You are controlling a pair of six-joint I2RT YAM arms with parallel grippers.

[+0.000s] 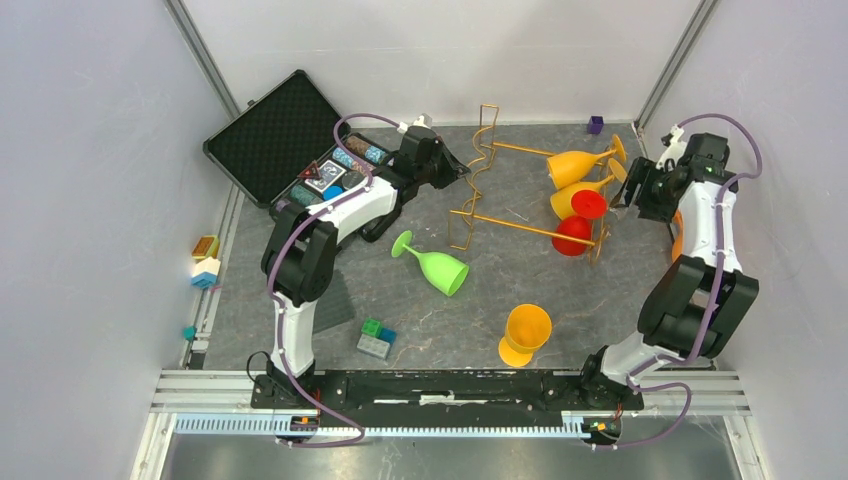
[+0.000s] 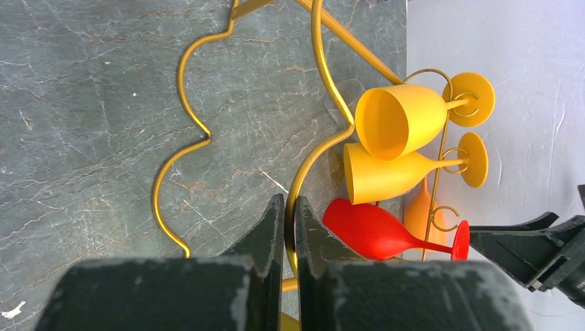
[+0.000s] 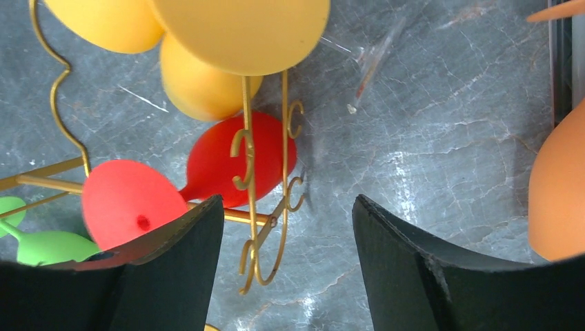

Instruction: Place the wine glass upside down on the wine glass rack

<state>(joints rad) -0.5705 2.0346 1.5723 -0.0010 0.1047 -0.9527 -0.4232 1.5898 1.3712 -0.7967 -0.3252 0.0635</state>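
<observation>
Wire of the rack (image 2: 181, 89) runs straight between the fingertips of the left gripper (image 2: 290, 207), which is clenched on a curved gold strand at the rack's left end. From above, the rack seems to stand upright across the middle of the table (image 1: 420, 310). Its left end is toward the left arm and its long rods reach right, though the thin wire is hard to read there. Left of that arm, an open case (image 1: 270, 135) lies at the table's far-left edge. Just in front of the rack a green glass (image 1: 437, 268) lies on its side, clear of both grippers. Nearer the arm bases, a yellow glass (image 1: 525, 335) stands alone on the table. Toward the right, two more yellow glasses (image 1: 575, 165) sit with their stems in the rack's loops, bowls pointing down, and a red glass (image 2: 372, 231) is just beside them. The right gripper (image 3: 286, 207) hovers at that loop end with its jaws spread wide and nothing gripped.

Only the left wrist camera shows the pinch on the wire; the overhead view hides it under the gripper. Only the right wrist camera shows the gold loops up close between the fingers (image 3: 193, 234), touching neither. It also shows a red foot beside one finger and an orange glass (image 3: 559, 193) at the far right edge.
</observation>
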